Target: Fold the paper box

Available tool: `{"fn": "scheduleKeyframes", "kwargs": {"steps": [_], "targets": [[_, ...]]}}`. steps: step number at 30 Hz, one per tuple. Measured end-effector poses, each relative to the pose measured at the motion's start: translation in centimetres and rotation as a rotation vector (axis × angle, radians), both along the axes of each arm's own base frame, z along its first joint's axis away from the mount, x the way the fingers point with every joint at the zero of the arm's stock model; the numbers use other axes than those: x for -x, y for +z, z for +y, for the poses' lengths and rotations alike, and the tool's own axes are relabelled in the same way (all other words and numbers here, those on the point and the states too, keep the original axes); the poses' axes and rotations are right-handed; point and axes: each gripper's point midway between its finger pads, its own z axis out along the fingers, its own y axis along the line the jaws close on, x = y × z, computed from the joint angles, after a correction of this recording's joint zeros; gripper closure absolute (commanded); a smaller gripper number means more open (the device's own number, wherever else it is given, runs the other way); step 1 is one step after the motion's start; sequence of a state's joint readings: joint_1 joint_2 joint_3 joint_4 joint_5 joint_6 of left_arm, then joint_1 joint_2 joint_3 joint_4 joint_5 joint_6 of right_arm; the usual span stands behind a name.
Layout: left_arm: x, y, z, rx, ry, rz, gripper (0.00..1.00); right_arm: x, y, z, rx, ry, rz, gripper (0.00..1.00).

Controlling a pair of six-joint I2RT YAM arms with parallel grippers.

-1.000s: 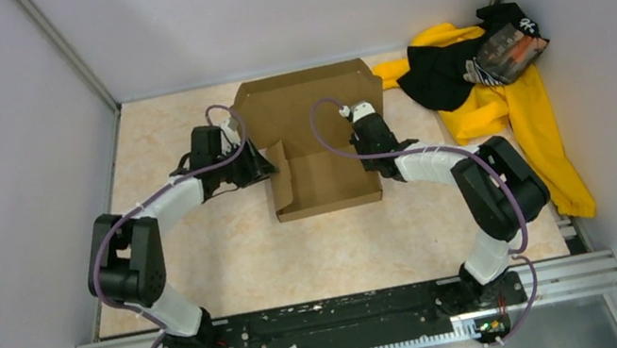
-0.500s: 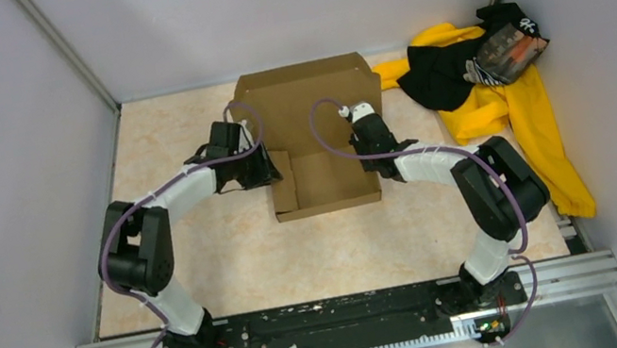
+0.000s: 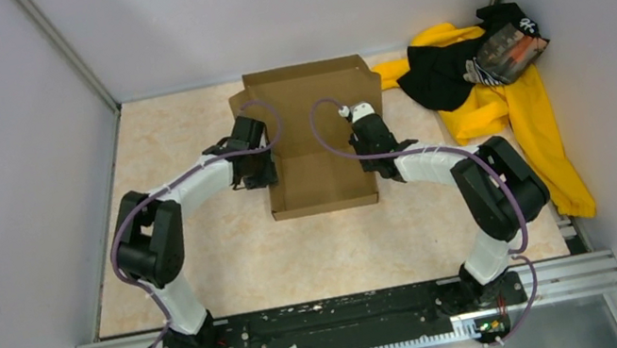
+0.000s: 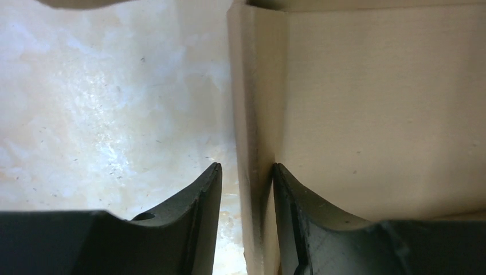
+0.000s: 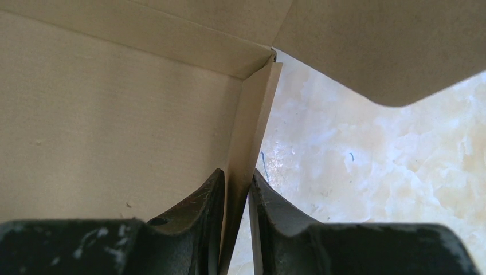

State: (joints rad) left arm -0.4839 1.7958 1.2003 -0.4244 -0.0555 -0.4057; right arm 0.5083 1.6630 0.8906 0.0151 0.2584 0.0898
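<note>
the paper box [image 3: 323, 183] sits in the middle of the table [image 3: 202, 245], its side walls raised and its wide lid panel at the far side; the right gripper [image 5: 236, 173] is clenched on the right side wall, both fingers pressed to the cardboard; the left gripper [image 4: 245, 167] straddles the left side wall, one finger against it, the other just clear, still closing on it; a yellow-and-black clothing pile [image 3: 507, 101] lies at the far right, its yellow cloth reaching the box's lid
</note>
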Motion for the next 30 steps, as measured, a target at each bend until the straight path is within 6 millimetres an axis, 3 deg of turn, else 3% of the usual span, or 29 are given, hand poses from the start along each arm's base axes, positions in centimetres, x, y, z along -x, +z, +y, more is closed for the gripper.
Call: {"fn": "scheduleKeyframes", "kwargs": {"steps": [8,20,27,30], "targets": [[0.3,-0.5,0.9,-0.138,0.026,-0.009,0.62,0.1,0.3,0.5,-0.019,0.012,-0.002,0.78],[0.1,-0.6,1.3,-0.264,0.040,-0.037,0.93,0.4,0.1,0.9,-0.036,0.020,-0.003,0.78],[0.0,-0.6,1.2,-0.322,0.043,-0.054,0.94,0.7,0.2,0.9,-0.039,0.022,-0.003,0.77],[0.0,-0.5,1.2,-0.355,0.043,-0.066,0.86,0.7,0.2,0.9,-0.040,0.023,-0.003,0.77]]}}
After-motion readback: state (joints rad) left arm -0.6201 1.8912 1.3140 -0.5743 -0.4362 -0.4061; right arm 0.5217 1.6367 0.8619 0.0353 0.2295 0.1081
